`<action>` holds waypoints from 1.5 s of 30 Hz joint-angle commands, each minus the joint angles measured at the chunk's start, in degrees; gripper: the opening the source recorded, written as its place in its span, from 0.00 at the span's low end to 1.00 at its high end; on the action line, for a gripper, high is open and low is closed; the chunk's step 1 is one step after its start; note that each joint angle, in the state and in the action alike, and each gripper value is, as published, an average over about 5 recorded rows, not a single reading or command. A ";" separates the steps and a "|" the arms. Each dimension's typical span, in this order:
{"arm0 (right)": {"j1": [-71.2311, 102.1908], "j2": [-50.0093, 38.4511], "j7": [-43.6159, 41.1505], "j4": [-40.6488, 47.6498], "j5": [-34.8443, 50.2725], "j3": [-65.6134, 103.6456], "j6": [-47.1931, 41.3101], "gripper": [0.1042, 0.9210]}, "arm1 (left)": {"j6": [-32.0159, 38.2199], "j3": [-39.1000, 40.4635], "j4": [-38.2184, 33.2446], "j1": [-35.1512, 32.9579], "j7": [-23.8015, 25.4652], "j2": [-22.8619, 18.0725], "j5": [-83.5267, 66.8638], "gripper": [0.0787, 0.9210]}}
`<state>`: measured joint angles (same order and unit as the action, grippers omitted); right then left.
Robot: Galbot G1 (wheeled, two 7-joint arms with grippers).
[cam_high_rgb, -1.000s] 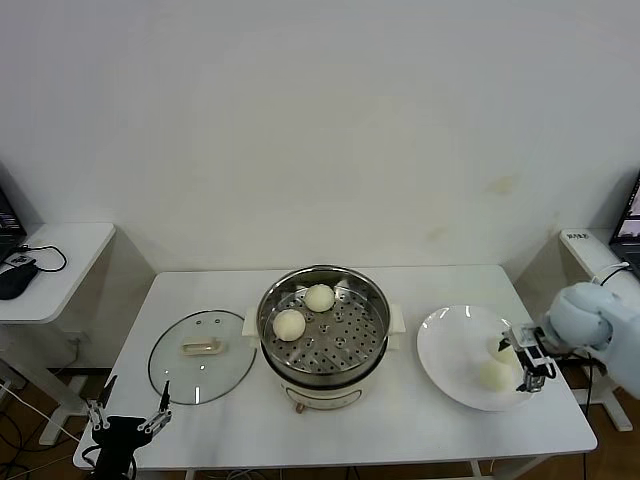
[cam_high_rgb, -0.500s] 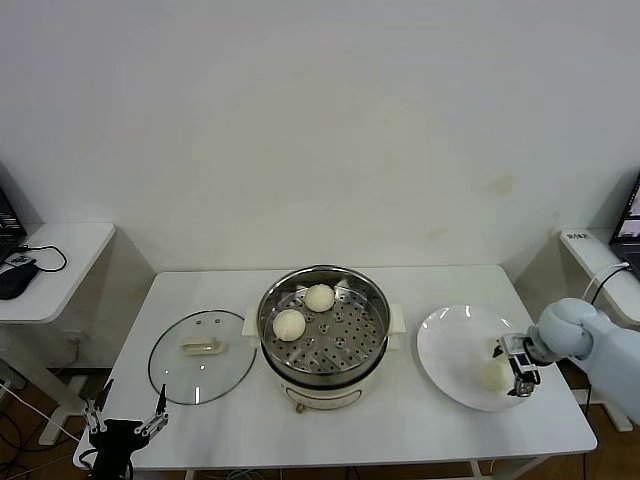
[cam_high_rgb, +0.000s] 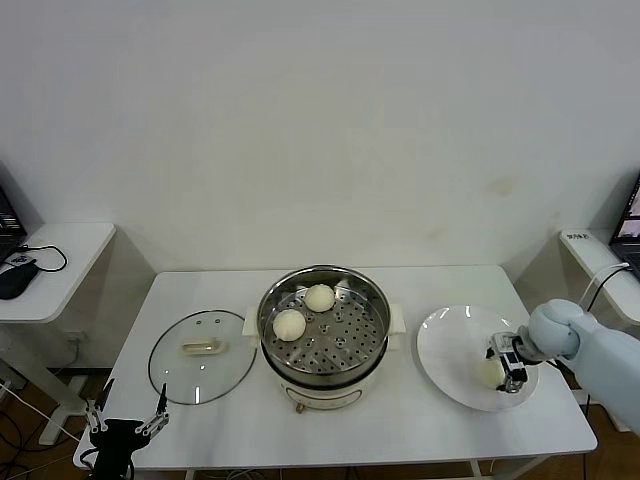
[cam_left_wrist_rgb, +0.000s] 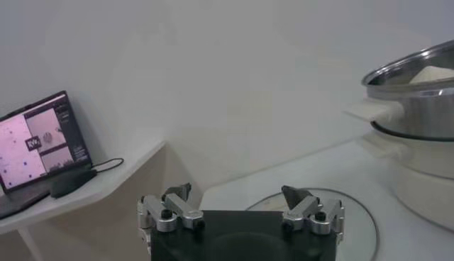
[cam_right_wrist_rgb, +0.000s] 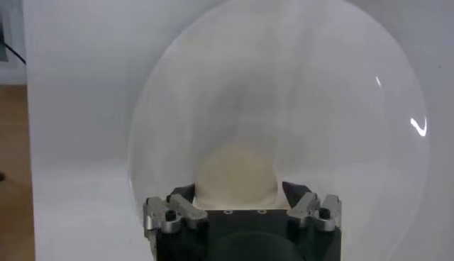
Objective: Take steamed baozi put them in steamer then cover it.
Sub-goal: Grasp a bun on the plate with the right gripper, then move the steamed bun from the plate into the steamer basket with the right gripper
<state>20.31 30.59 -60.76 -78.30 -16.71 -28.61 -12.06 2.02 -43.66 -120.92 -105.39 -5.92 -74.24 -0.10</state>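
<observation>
The steamer (cam_high_rgb: pixel 322 371) stands mid-table with two baozi (cam_high_rgb: pixel 289 324) (cam_high_rgb: pixel 320 297) on its perforated tray. The cover (cam_high_rgb: pixel 202 355) lies flat on the table to its left. My right gripper (cam_high_rgb: pixel 505 362) is low over the white plate (cam_high_rgb: pixel 450 350), open, with its jaws on either side of a third baozi (cam_high_rgb: pixel 490 372). In the right wrist view that baozi (cam_right_wrist_rgb: pixel 236 170) sits between the fingertips of the gripper (cam_right_wrist_rgb: pixel 239 190). A fourth baozi is hidden. My left gripper (cam_high_rgb: pixel 130 408) is parked open above the table's front left corner.
The left wrist view shows the open left gripper (cam_left_wrist_rgb: pixel 237 202), the cover's rim (cam_left_wrist_rgb: pixel 355 220) and the steamer's side (cam_left_wrist_rgb: pixel 418 78). A side desk with a laptop (cam_left_wrist_rgb: pixel 42 138) stands to the left. The table's front edge runs just below the plate.
My right gripper has moved in from the plate's right edge and down around the nearer baozi. The farther baozi on the plate is now out of sight behind it.
</observation>
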 commanded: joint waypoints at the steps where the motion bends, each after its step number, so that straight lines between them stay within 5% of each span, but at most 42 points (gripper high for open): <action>1: -7.82 -1.39 -4.06 -2.01 3.51 -3.71 -1.53 0.70 | -0.01 -0.02 -0.19 0.03 0.02 0.04 -0.01 0.88; 14: -36.75 -0.82 -8.19 -6.55 16.29 -17.26 -3.37 0.67 | 0.02 0.45 -1.03 -0.01 0.07 0.23 0.00 0.88; 31: -58.48 18.03 -1.53 -13.98 31.33 -34.02 -4.52 0.68 | 0.06 0.04 -1.49 -0.19 -0.02 0.17 -0.39 0.88; 45: -55.19 28.91 3.23 -14.92 23.69 -45.82 6.64 0.68 | -0.06 -1.64 -2.38 -0.18 0.01 -0.43 -0.77 0.88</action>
<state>-32.72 49.94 -60.99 -91.61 10.38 -64.53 -13.05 2.02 -45.06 -123.26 -105.56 -5.92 -74.59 -0.85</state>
